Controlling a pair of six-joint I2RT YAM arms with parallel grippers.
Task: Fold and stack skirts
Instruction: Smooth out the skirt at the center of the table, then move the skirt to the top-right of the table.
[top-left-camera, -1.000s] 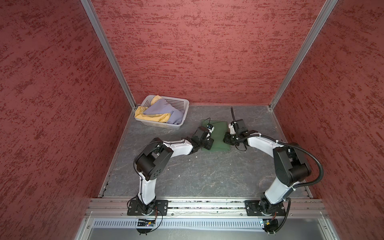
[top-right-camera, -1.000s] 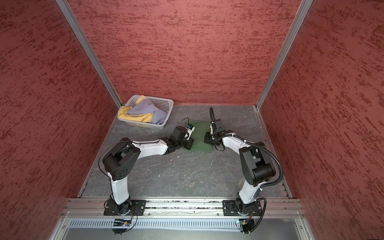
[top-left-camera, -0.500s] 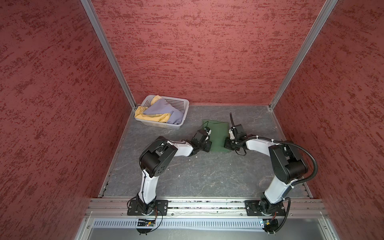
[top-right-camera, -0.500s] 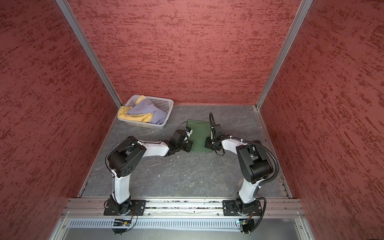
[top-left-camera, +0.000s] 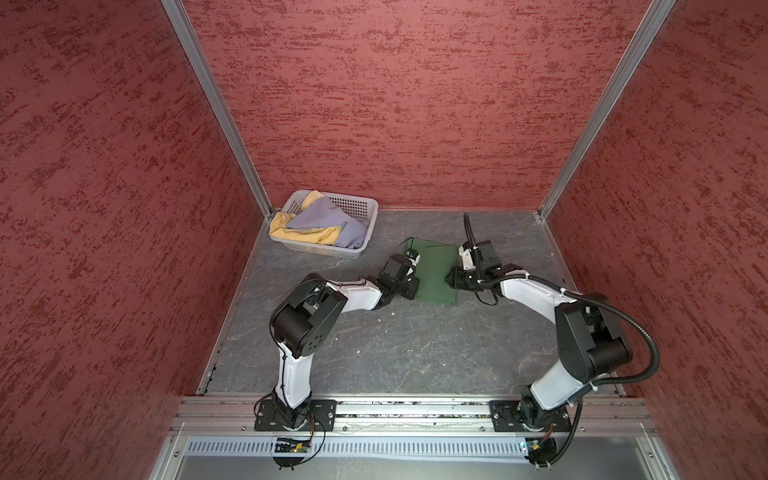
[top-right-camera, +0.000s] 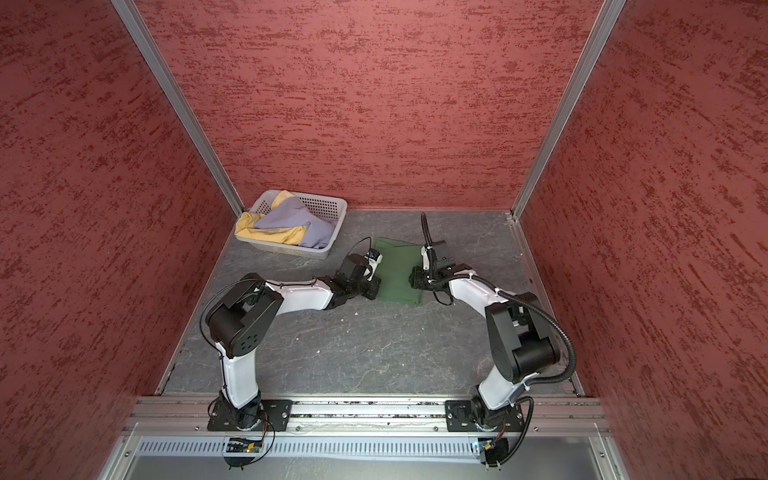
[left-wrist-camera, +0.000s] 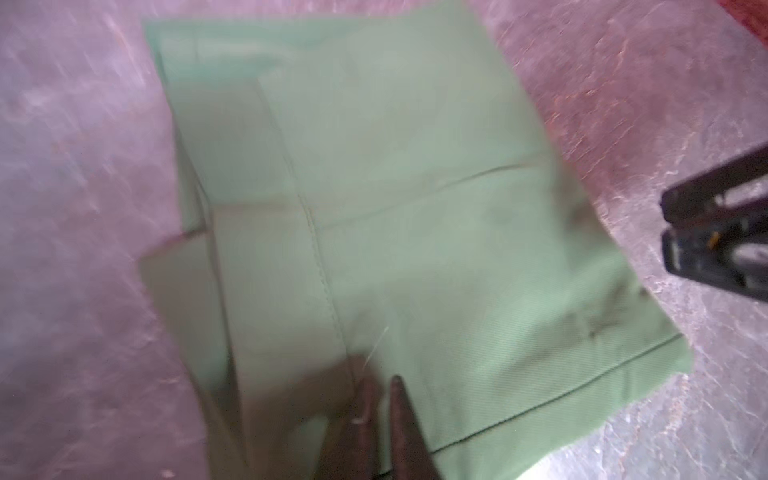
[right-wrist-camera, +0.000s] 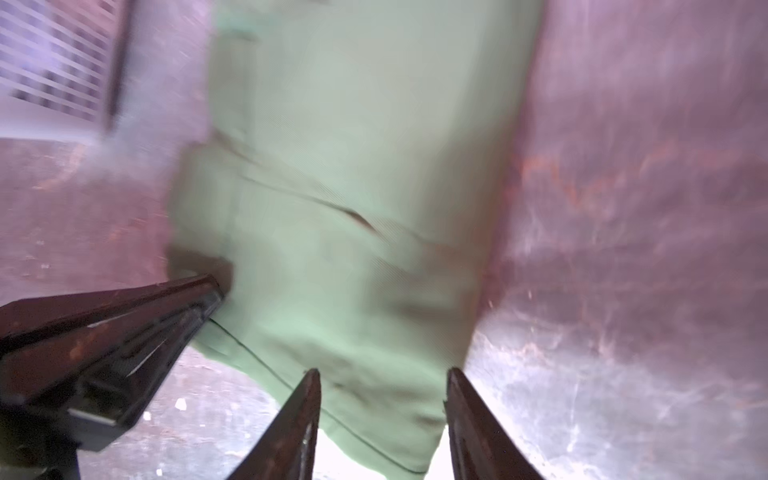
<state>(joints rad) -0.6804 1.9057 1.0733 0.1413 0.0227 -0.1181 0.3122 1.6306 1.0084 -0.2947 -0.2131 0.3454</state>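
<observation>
Grey stone-pattern surface (top-left-camera: 415, 353), red walls (top-left-camera: 415, 104). Folded flat toward the far side lies the dark green skirt (top-left-camera: 436, 270), one arm at each side edge. Jaws of left tool (left-wrist-camera: 380, 386) only a slit apart, nothing visibly pinched. Jaws of right tool (right-wrist-camera: 382, 374) spread wide, released. In the basket (top-left-camera: 357, 203), heaped: lavender skirt (top-left-camera: 324, 216), yellow skirt (top-left-camera: 307, 237). Cloth judged light and limp, prone to unfolding — best pinched at hem corners, all layers together

Green skirt (top-right-camera: 397, 270) lies folded, apparently flat, near the basket (top-right-camera: 282, 248).
</observation>
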